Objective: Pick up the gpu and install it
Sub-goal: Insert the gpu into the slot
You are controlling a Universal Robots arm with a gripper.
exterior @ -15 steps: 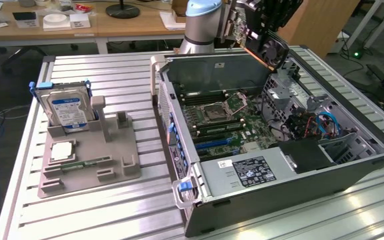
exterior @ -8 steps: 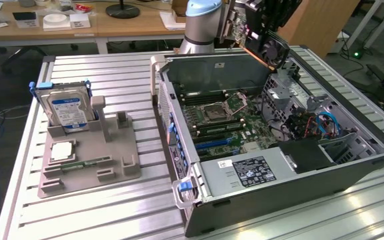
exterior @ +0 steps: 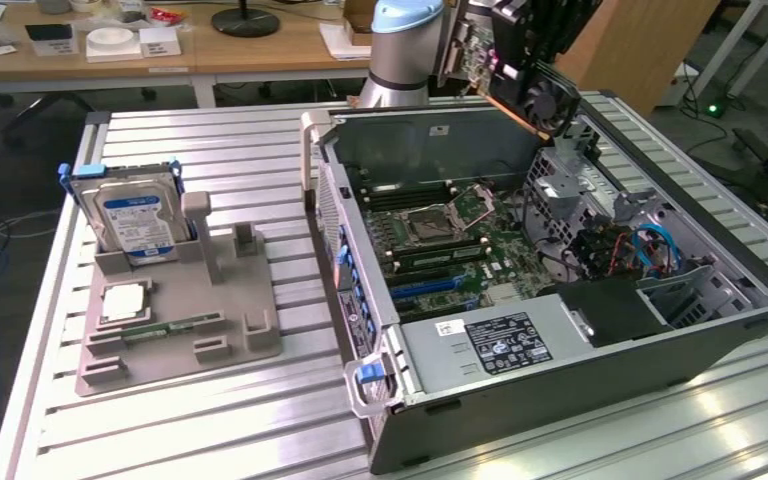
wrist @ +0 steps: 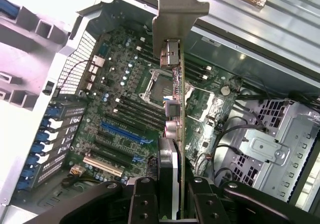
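And here we are, the black two-finger gripper [wrist: 172, 191] is clamped tight on the gpu [wrist: 169, 166], a thin flat card with a black fan shroud on one face and a green circuit board on the other. The jaws are closed to just the card's thickness, one finger pressing each face. The card hangs edge-on out from the fingers, its silver metal end bracket [wrist: 176, 19] at the end farthest from the gripper.

In the exterior view the card is tilted and held up in the air beside the pale blue and silver robot arm [exterior: 404, 30], above the far rim of the open black and silver computer case [exterior: 624, 390]. It touches nothing inside.

Directly beneath the gripper lies the green motherboard [wrist: 115, 99], with its square silver processor socket [wrist: 156, 84] and a long blue expansion slot [wrist: 120, 132], both well clear of the card.

Well away from the gripper, across the slatted metal table [exterior: 197, 420], a boxy silver hard drive with a blue-white label [exterior: 137, 220] stands upright in a grey plastic holder [exterior: 184, 340].
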